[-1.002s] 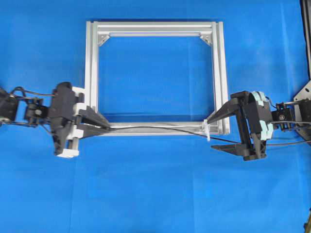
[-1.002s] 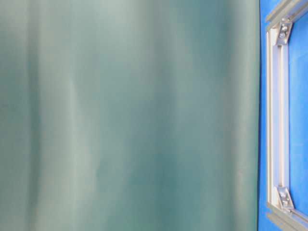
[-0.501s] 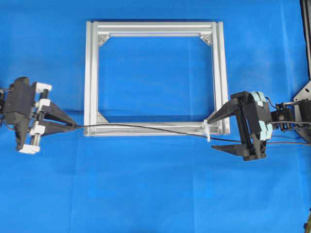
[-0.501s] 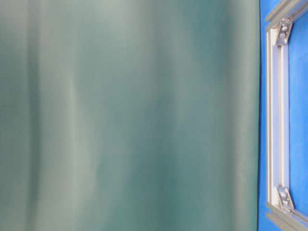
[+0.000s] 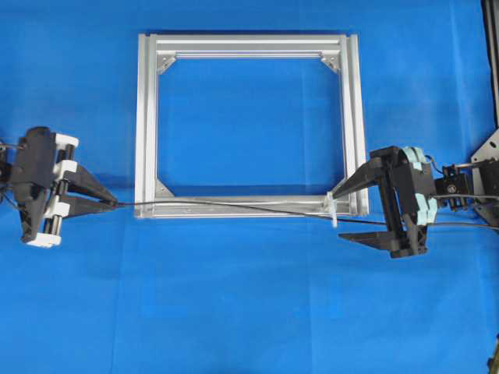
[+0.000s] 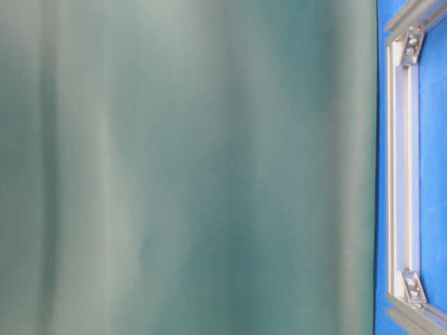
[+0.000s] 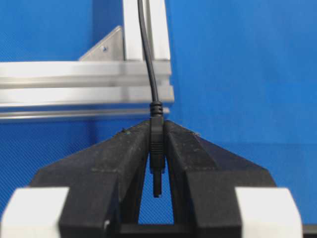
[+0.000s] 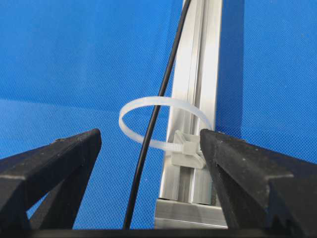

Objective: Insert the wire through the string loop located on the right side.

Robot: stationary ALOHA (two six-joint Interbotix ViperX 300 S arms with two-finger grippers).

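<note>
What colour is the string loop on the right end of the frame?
Whitish and translucent. The string loop shows best in the right wrist view, with the black wire passing through it.

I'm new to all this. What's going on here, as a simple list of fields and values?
Surface: blue cloth
Fixture: silver aluminium frame, lying flat
Wire: thin, black, runs along the frame's near bar
String loop: whitish, at the frame's right corner; the wire passes through it
Left end effector: shut on the wire's plug tip, just left of the frame
Right end effector: open, one finger beside the loop's base, holding nothing
Table-level view: blocked by a blurry greenish surface; only a frame edge shows
</note>
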